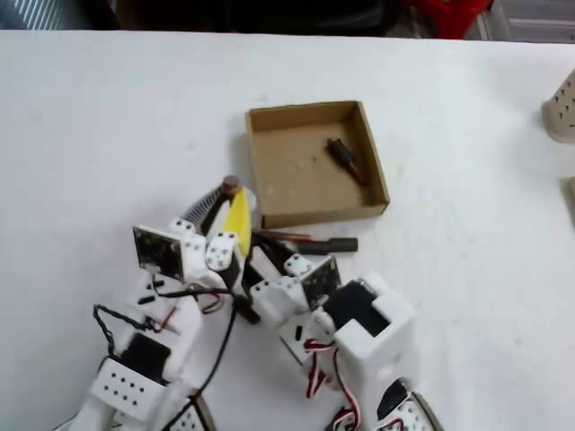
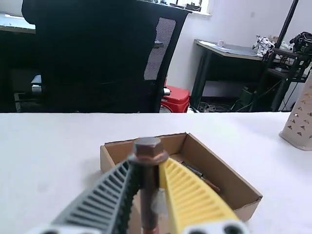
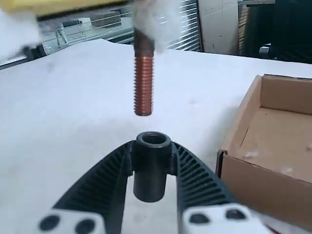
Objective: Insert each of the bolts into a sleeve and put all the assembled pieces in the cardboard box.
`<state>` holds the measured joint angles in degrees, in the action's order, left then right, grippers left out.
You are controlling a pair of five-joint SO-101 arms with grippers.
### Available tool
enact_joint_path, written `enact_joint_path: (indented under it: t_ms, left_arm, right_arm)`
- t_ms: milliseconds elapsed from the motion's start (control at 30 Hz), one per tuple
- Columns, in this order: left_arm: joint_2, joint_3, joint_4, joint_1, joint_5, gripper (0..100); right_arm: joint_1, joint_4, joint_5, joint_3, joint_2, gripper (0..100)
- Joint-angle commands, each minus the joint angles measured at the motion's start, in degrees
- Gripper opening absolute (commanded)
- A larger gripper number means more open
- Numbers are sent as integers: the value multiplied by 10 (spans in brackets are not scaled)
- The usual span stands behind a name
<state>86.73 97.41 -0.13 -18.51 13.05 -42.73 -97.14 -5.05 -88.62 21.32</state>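
Observation:
My left gripper [image 2: 146, 163], with one grey and one yellow finger, is shut on a copper bolt [image 2: 147, 187] held upright, its hex head [image 1: 232, 186] on top. In the right wrist view the bolt's threaded end [image 3: 144, 85] hangs just above a black sleeve [image 3: 152, 168], apart from it. My right gripper [image 3: 152, 170] is shut on that sleeve, whose open end faces the bolt. The cardboard box [image 1: 368, 157] stands just beyond both grippers and holds one dark assembled piece [image 1: 346, 160].
A copper bolt [image 1: 280, 235] and a black sleeve [image 1: 334, 244] lie on the table against the box's near wall. A pale perforated object [image 1: 561, 108] stands at the far right edge. A black chair [image 2: 97, 53] is behind the table.

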Motion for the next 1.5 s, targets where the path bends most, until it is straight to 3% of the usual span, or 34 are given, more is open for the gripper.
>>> enact_joint_path:
  t_ms: [0, 1467]
  left_arm:
    - [15, -3, -33, -17, 7, 21]
    - [13, -1, 73, -17, 6, 22]
  right_arm:
    - [-4, 1, -7, 9, -12, 15]
    - [-7, -4, -8, -12, -18, 15]
